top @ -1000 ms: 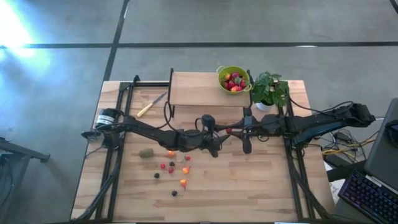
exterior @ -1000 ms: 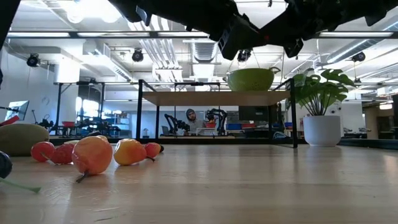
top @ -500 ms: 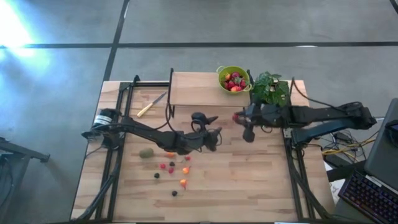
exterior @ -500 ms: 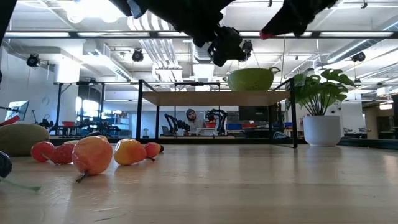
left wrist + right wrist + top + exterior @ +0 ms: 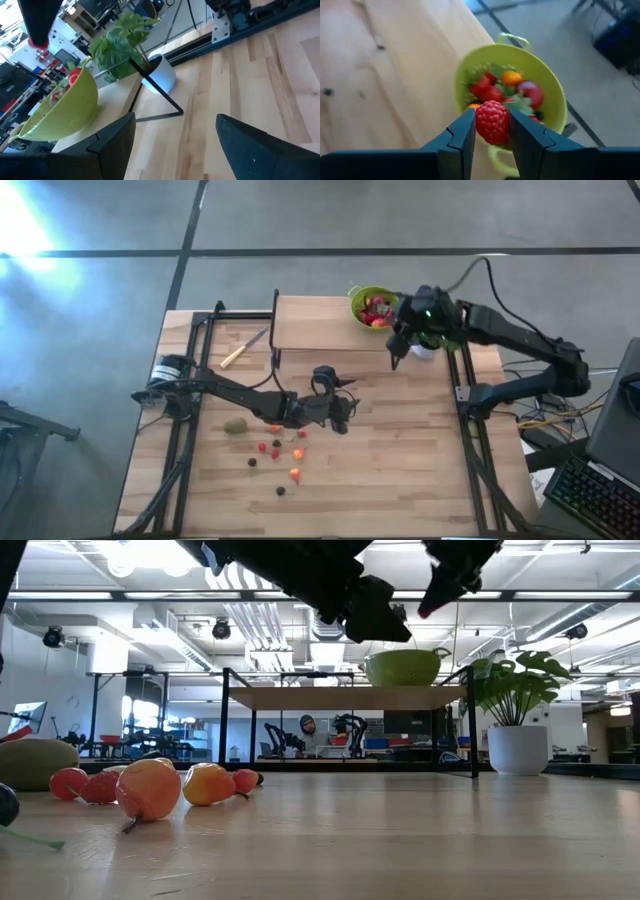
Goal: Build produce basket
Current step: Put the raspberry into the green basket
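We see the right gripper (image 5: 492, 131) clenched on a red raspberry (image 5: 492, 121), held just short of the basket (image 5: 547, 85). In the high view the right gripper (image 5: 397, 352) hangs beside the basket (image 5: 356, 293), which sits on the raised shelf (image 5: 310, 323) next to the plant (image 5: 437, 330). The basket already holds several red and orange fruits.

The left gripper (image 5: 172, 145) is released, its fingers spread with nothing between them. It hovers over mid-table (image 5: 400, 460), near the loose fruit (image 5: 277, 448) and the kiwi (image 5: 235, 425).

Handling, as we judge it:
- The raspberry looks light and small; its bumpy skin should resist slipping.
- It may be soft, though we cannot confirm this from the view. Hold it across its middle with light pressure.
- The remaining berries are round and likely to roll; we would close on them from straight above.
- The kiwi is larger and probably heavier; grip it across its short axis.
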`<state>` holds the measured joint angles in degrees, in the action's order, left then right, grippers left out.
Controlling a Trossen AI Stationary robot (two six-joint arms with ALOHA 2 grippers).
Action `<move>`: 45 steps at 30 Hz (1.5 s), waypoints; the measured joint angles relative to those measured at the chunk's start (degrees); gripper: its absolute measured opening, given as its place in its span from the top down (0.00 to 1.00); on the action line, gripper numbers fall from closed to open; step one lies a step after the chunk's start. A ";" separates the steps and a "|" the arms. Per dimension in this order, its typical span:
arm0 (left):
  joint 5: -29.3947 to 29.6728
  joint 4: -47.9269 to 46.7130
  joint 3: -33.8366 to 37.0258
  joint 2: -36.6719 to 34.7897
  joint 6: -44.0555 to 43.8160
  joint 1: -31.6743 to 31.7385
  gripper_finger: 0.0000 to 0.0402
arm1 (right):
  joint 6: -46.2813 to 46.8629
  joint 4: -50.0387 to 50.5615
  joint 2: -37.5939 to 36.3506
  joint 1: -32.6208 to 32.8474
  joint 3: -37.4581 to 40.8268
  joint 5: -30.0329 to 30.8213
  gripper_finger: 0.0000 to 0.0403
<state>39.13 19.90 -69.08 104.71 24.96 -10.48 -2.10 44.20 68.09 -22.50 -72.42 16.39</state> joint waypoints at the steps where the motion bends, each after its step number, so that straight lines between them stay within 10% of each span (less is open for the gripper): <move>1: 0.00 0.32 0.00 0.00 0.02 0.00 0.30 | -0.56 0.69 1.35 -1.63 -1.15 -0.67 0.75; 17: -1.18 -2.07 0.00 0.04 -2.19 0.03 0.30 | -3.63 3.83 15.16 -17.59 -10.07 -10.52 0.75; 45: -1.22 -3.03 0.00 0.07 -3.18 0.05 0.30 | -2.83 5.11 16.02 -18.65 -9.85 -10.88 0.58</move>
<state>37.92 16.87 -69.08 104.77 21.78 -10.44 -4.93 49.31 84.11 -41.15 -82.27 5.52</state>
